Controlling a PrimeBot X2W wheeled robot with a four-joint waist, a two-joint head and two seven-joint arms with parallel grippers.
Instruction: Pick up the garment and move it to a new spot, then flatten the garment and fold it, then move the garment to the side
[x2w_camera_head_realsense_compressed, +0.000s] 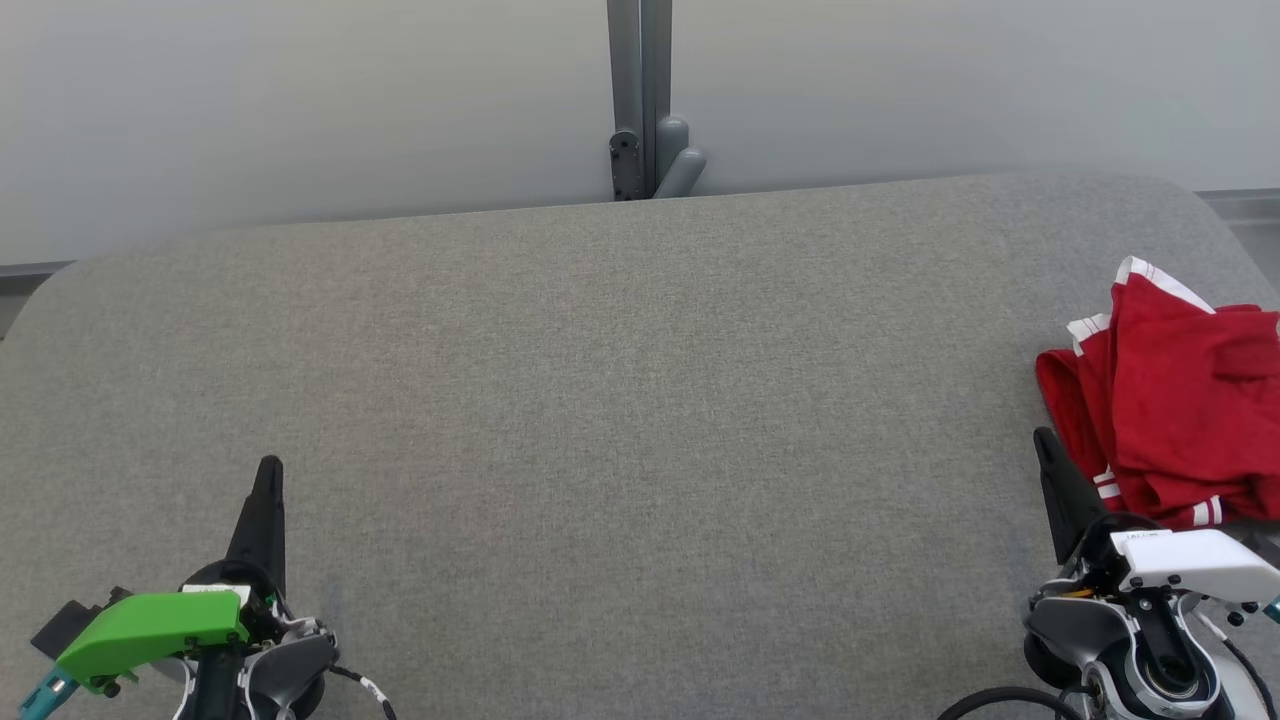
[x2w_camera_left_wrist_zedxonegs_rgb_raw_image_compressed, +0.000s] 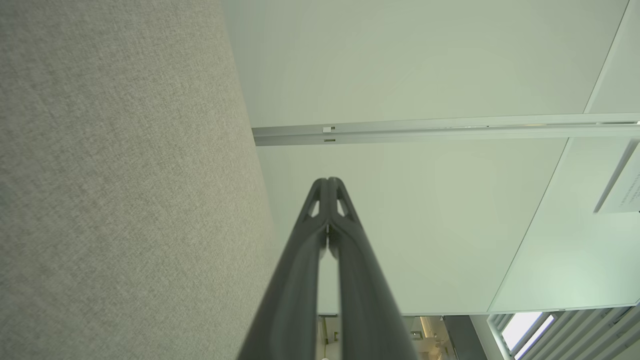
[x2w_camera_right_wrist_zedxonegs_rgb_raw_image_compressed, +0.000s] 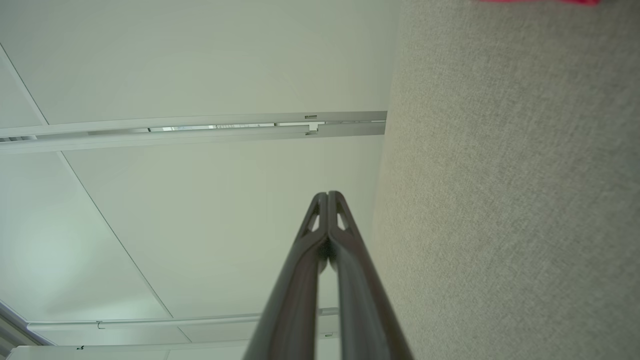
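A crumpled red garment (x2w_camera_head_realsense_compressed: 1175, 400) with white stripes lies at the right edge of the grey fabric table (x2w_camera_head_realsense_compressed: 620, 400); a thin red sliver of the garment (x2w_camera_right_wrist_zedxonegs_rgb_raw_image_compressed: 535, 1) shows at the top of the right wrist view. My right gripper (x2w_camera_head_realsense_compressed: 1042, 440) is shut and empty, its tip just left of the garment's lower edge. At the lower left my left gripper (x2w_camera_head_realsense_compressed: 270, 468) is shut and empty, far from the garment. Both wrist views show the fingertips pressed together, the left gripper (x2w_camera_left_wrist_zedxonegs_rgb_raw_image_compressed: 328, 181) and the right gripper (x2w_camera_right_wrist_zedxonegs_rgb_raw_image_compressed: 328, 194) pointing past the table toward a pale wall.
A grey post with a bracket (x2w_camera_head_realsense_compressed: 645, 150) stands behind the table's far edge against a pale wall (x2w_camera_head_realsense_compressed: 300, 100). The wide middle of the grey table surface is bare fabric. The table corners are rounded.
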